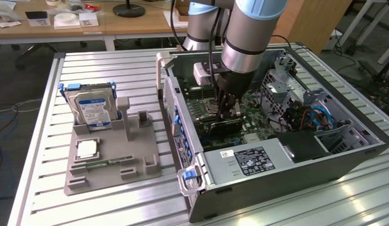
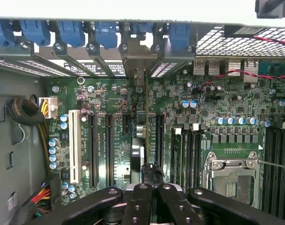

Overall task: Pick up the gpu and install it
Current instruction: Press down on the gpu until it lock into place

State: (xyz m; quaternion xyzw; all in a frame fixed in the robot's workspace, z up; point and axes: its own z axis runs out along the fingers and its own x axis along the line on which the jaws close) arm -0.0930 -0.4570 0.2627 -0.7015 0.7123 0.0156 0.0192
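Ribbed silver aluminium table [image 1: 106,70] with slatted top carries everything. At the exterior view's left a grey plastic fixture tray [image 1: 109,162] lies on it, holding an upright silver hard drive with blue label [image 1: 91,109], a square silver CPU chip [image 1: 86,149] and a slim green memory stick [image 1: 106,163]. At the exterior view's right the open grey metal computer case [image 1: 276,160] lies on its side, just beside the tray.

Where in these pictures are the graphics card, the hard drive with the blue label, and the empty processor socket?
gpu [image 2: 145,126]: wrist view, top edge of the card seen edge-on.
hard drive [image 1: 92,109]: exterior view, its blue label.
processor socket [image 2: 232,180]: wrist view, middle of the socket inside its metal frame.
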